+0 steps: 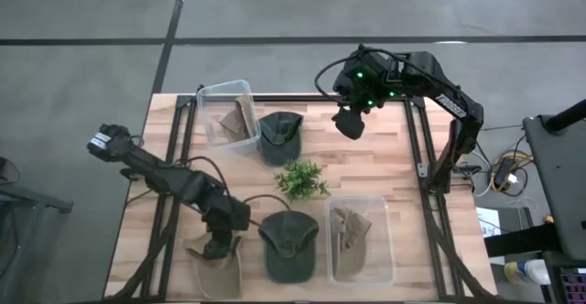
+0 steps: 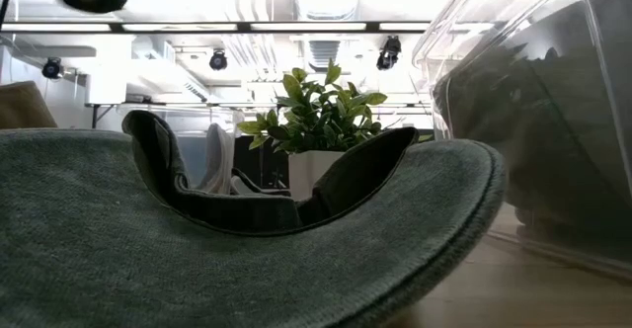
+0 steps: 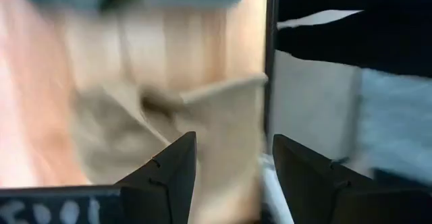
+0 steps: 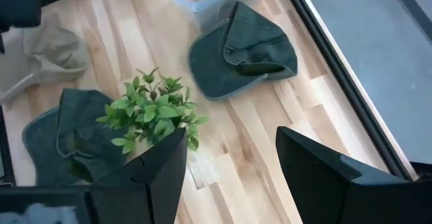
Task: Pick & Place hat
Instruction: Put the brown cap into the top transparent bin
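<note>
A tan hat [image 1: 199,252] [image 3: 115,129] lies at the table's near-left corner, also in the right wrist view [image 4: 57,48]. My left gripper [image 1: 218,246] [image 3: 233,158] is open well above it. Two green hats lie flat on the table: one near the front edge [image 1: 288,247] [image 2: 247,249] [image 4: 61,136], one toward the far side [image 1: 279,137] [image 4: 243,52]. My right gripper [image 1: 350,121] [image 4: 233,163] hangs open, high over the far right part of the table. My left gripper comes at the tan hat from above with its fingers [image 3: 177,166] open, still above the cloth [image 3: 216,96]. The fingers do not touch it yet.
A small potted plant [image 1: 300,180] [image 2: 321,121] [image 4: 152,113] stands mid-table between the green hats. One clear bin [image 1: 224,87] at the far left holds a tan hat; another [image 1: 362,198] [image 2: 533,91] at the near right holds one too. Black frame rails run along both table sides.
</note>
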`<act>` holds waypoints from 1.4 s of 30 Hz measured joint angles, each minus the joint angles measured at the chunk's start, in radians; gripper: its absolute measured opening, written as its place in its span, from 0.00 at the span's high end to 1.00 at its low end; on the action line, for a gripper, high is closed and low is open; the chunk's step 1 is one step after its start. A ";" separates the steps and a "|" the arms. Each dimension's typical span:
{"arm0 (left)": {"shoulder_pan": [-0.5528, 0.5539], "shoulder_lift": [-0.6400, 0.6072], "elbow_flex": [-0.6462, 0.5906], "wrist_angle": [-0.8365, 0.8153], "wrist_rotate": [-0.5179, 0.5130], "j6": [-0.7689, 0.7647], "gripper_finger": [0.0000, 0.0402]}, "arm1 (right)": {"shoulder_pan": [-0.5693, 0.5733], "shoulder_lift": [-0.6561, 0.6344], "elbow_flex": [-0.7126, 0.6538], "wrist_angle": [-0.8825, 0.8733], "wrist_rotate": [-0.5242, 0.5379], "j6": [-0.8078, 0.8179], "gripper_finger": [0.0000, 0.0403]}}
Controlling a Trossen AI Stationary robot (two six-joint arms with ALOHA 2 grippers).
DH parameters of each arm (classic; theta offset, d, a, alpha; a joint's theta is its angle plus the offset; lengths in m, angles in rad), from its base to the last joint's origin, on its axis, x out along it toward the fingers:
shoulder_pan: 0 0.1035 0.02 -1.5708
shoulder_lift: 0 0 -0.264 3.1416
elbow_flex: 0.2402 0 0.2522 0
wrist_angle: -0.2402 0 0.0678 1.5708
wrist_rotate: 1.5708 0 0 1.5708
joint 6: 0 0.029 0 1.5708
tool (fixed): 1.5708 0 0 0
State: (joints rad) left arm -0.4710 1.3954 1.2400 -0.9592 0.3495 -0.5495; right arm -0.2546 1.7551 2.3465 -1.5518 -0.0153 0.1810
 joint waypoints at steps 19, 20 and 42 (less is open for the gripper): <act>-0.116 0.113 0.000 0.149 -0.203 0.579 0.53 | 0.035 0.001 -0.083 0.029 0.019 0.212 0.45; -0.121 0.126 0.000 0.147 -0.194 0.588 0.53 | 0.036 0.001 -0.091 0.034 0.019 0.212 0.45; -0.181 0.333 -0.001 0.216 -0.161 0.668 0.55 | 0.055 0.001 -0.151 0.074 0.017 0.212 0.45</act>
State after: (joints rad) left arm -0.6518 1.7281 1.2392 -0.7427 0.1886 0.1185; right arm -0.2001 1.7561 2.1956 -1.4776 0.0013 0.3926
